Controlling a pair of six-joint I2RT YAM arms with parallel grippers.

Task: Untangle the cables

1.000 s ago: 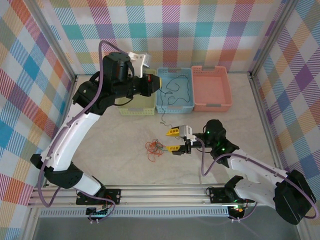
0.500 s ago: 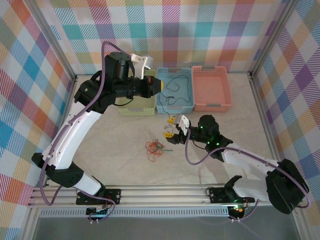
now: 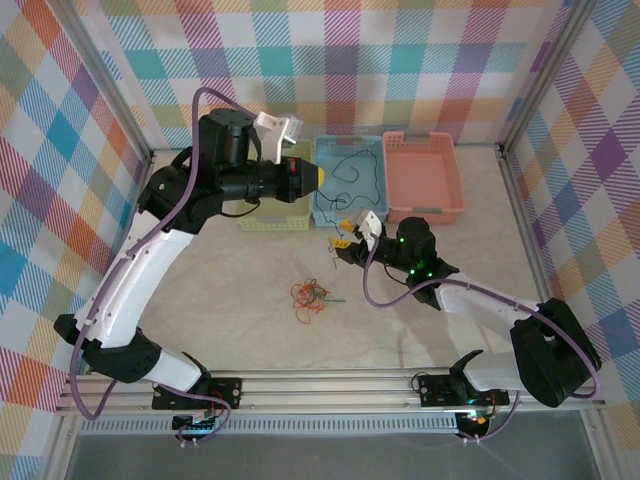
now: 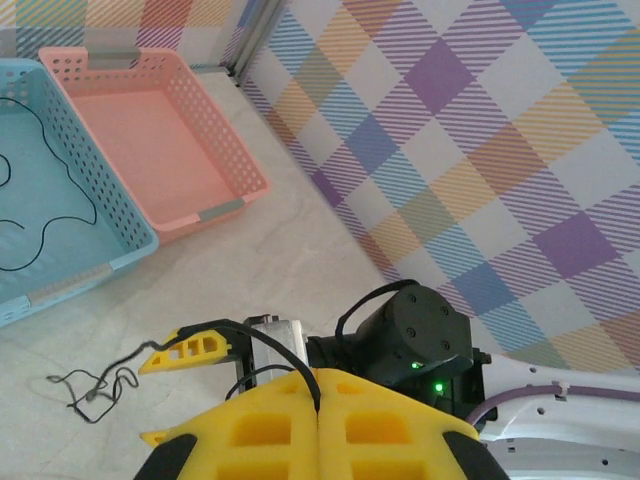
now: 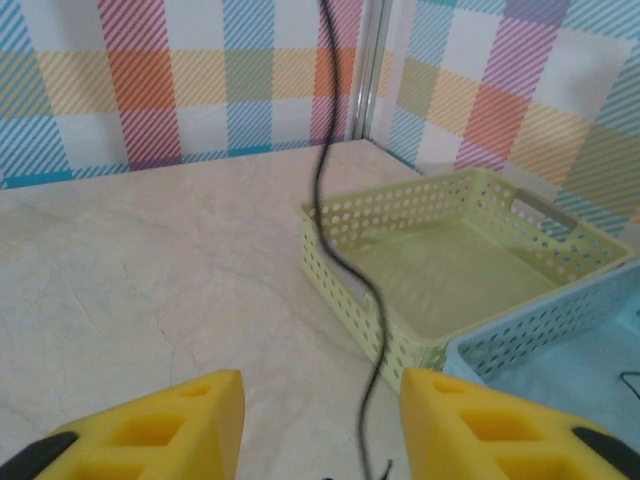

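The left pincer (image 3: 317, 172) is held above the near left corner of the blue basket (image 3: 350, 217), much where it was a second ago. Its yellow fingers are pressed tight together on a black cable (image 5: 319, 150), which is pinched between them in the left wrist view. That cable is hung down from there and passes between the two yellow fingers of the right pincer (image 5: 320, 428), which are kept apart with nothing gripped and less widely spread than a second ago. The right pincer (image 3: 342, 233) has been brought away from the orange-red tangle (image 3: 308, 297) and is now found just in front of the blue basket. The tangle is left on the table where it lay before, well apart from both pincers. A second black cable (image 3: 352, 178) is seen loosely looped inside the blue basket, between the yellow-green basket (image 3: 272, 216) and the pink basket (image 3: 425, 185).
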